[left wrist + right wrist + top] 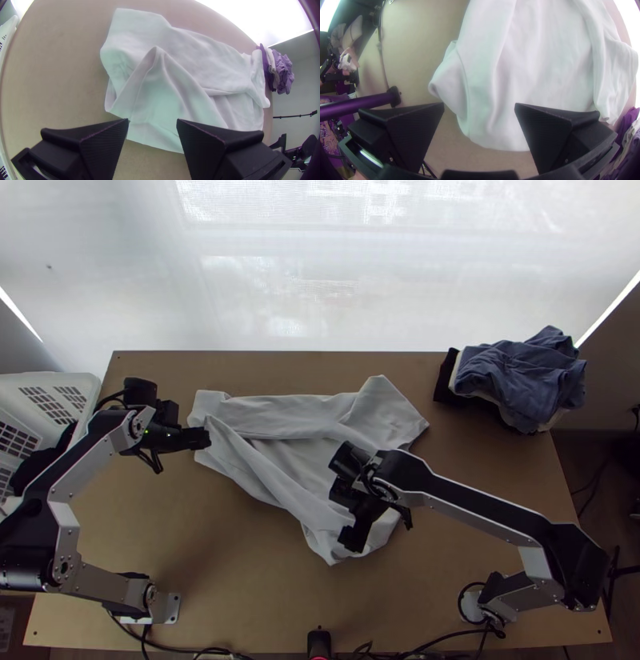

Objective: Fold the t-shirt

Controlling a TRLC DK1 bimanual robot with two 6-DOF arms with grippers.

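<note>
One shirt (280, 418) rumpled, left gripper (206, 438), right gripper (350, 542), both gaping wide, empty, one pile (520, 376), one basket (24, 390) in top, left wrist views

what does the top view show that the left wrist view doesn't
Top view: the left arm's silver-grey and black links and its silver metal base plate on the table's near side.

Left wrist view: the open gap between the wide, flat black fingers of the left end effector.

Both: the light grey cloth t-shirt, the blue, white and black clothes pile, the white plastic basket and the wooden table.
</note>
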